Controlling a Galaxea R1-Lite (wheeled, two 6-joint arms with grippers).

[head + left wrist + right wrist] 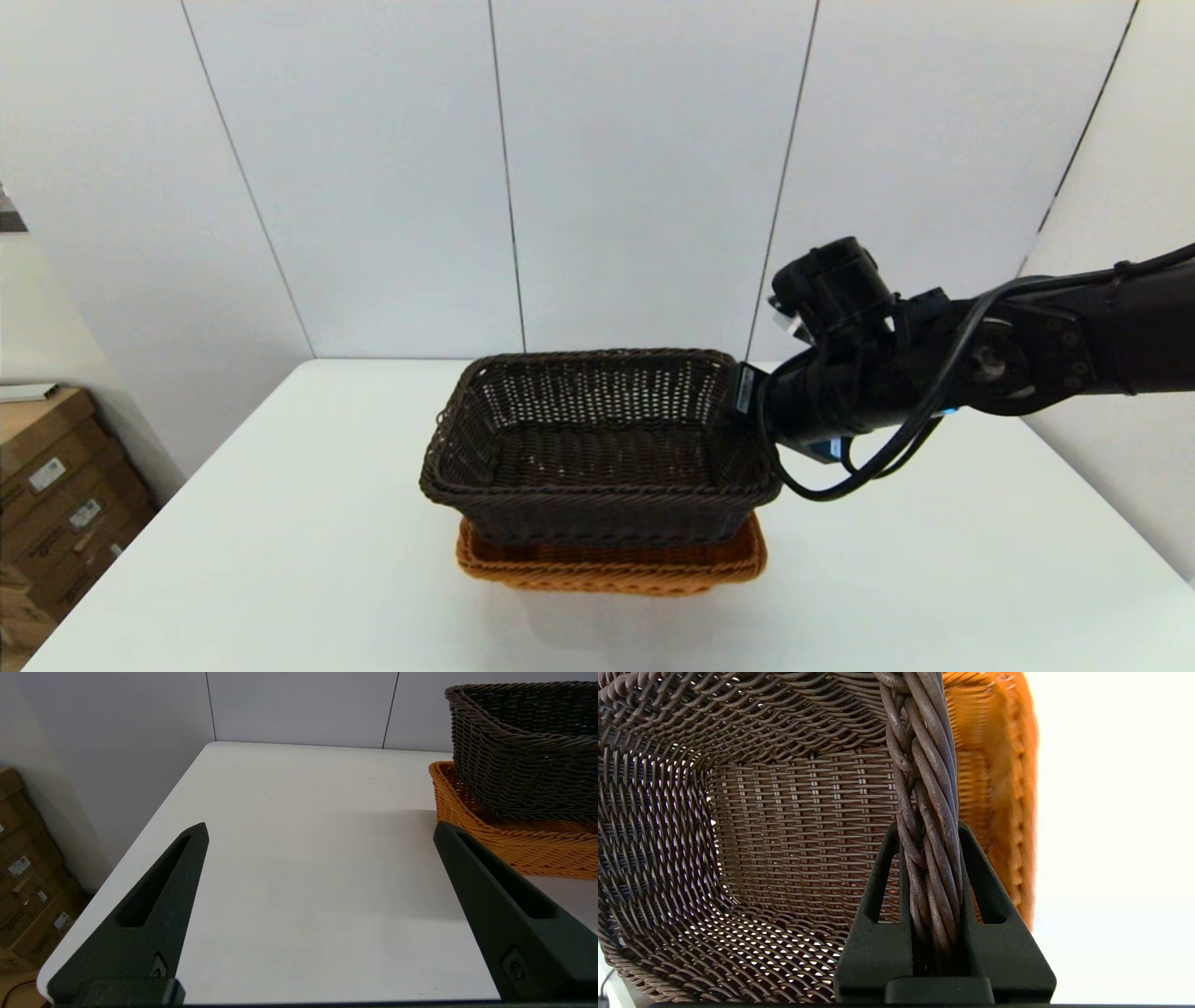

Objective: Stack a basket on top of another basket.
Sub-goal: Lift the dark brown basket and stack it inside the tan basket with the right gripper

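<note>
The dark brown basket [597, 439] is still being lowered into the orange-tan basket [611, 565], so the stacking looks nearly done: the right gripper [930, 833] pinches the dark rim and must release, while the left gripper [320, 833], fingers spread, hovers beside the orange-tan basket.

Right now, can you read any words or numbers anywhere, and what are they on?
No text can be read.
White label on the right gripper's wrist: too small to read.
Stickers on the cardboard boxes beside the table: too blurred to read.
Dark brown basket and orange-tan basket: no writing shows.
</note>
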